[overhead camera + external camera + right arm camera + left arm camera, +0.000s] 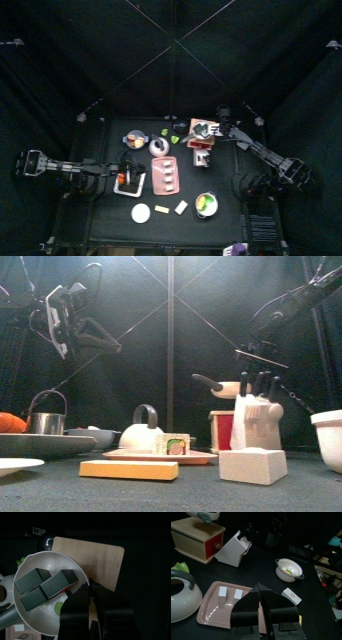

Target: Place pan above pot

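Where curtains [80, 50] close, cluttered table [114, 135]

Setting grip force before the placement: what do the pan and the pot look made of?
The pan: probably metal or metal-look plastic, matte pale grey inside, dull even sheen. The pot: likely glossy white plastic or enamel, bright highlights on its rim; cannot tell which.

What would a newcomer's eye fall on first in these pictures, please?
Probably the pan, held by the right tool above the wooden box at the table's back, with dark blocks inside. Next, the pink tray and white kettle mid-table below the left tool.
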Tool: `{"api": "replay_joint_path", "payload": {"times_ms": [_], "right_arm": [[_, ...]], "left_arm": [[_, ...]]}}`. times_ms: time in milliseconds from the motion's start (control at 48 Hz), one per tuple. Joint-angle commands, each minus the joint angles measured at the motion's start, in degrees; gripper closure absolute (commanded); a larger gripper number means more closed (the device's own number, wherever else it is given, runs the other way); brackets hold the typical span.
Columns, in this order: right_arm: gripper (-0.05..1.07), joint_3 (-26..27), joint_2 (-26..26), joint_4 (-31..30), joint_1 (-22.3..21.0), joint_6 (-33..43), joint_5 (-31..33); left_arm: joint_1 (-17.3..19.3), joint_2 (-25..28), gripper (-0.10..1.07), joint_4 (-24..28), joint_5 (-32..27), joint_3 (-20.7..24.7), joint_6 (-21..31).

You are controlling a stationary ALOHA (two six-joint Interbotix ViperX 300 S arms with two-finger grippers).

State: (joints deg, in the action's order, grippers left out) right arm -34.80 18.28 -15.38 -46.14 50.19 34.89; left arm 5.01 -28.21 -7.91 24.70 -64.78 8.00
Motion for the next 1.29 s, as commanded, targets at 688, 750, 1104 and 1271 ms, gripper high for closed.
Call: {"api": "replay_joint_path", "payload": {"times_ms": [688, 750, 1104, 1271], "right_arm": [[0.78, -7.47, 16.96, 5.36, 30.15, 0.88, -5.98], [0.78, -8.7, 17.05, 6.59, 33.22, 0.88, -7.91], [0.78, -12.92, 11.78, 12.13, 47.02, 2.29, -11.6], [0.78, -13.01, 9.32, 12.04, 48.43, 9.84, -9.32]], "left_arm": [[0.26, -0.26, 0.6, 0.0, 0.35, 0.7, 0.09], [0.18, -0.26, 0.6, 0.0, 0.35, 0.7, 0.09], [-0.09, -0.26, 0.6, 0.0, 0.26, 0.62, 0.09], [-0.18, -0.26, 0.6, -0.26, 0.26, 0.62, 0.09]]}}
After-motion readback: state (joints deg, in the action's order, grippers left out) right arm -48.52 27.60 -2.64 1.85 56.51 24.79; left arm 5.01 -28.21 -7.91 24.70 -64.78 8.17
